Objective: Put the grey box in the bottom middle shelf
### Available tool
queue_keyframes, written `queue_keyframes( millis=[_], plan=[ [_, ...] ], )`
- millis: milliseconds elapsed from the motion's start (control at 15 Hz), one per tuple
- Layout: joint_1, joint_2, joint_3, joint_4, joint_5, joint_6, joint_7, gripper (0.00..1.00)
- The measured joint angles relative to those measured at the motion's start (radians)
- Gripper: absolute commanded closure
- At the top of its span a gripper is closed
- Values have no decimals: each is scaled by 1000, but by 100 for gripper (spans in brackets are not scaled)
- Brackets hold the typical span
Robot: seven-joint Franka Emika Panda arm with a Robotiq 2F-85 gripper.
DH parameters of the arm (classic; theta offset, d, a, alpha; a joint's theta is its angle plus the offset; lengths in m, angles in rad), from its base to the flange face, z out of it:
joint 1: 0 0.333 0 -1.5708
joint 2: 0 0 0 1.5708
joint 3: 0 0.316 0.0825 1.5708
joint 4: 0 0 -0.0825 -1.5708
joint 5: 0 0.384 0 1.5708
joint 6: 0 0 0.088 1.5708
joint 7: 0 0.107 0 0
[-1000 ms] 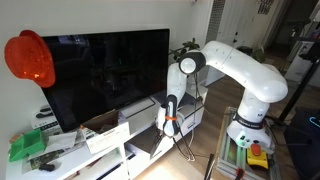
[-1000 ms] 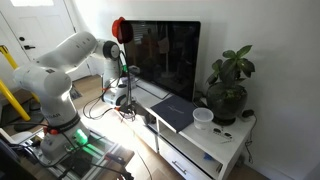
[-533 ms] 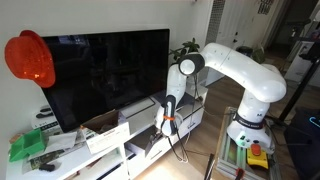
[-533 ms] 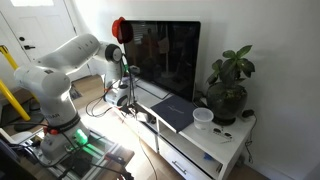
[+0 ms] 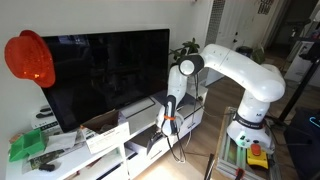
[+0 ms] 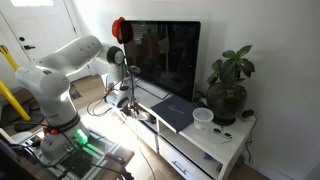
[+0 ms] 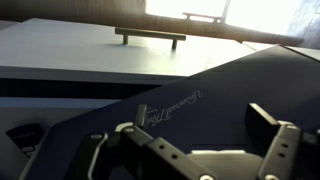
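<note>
Wrist view: gripper at bottom edge, jaws spread wide, not clamped on anything. Beyond the fingers is a slanted dark blue-grey face w/ pale script lettering. That's the grey box, tilted, filling the lower right. Whether the fingers touch it, can't tell. Above it is a white drawer front, w/ a bar handle on it. Under the drawer front's edge is a dark opening; which compartment, can't tell.

In an exterior view: white arm arcs over from its base at the right. Its wrist points down and the gripper sits low, just in front of the bench's lower part. Grey box shows here as a dark slanted face right under the gripper. On the bench top stand the TV, a white-sided box w/ brown contents and a green item near the end. A red round object hangs beside the screen.

In an exterior view: arm at the left, gripper down low at the far end of the bench. On the near end of the top are a charcoal box, a white cup and a potted plant.
</note>
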State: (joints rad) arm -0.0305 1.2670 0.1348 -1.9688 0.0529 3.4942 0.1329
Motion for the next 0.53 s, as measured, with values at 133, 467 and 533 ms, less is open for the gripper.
queue_keyframes(
  millis=[133,467,533],
  plan=[
    [-21,2,29,0,-6,-8,0,0],
    [-48,-6,98,1,-18,-93,-5,0],
    [-48,-9,107,3,-18,-111,-6,0]
  ],
)
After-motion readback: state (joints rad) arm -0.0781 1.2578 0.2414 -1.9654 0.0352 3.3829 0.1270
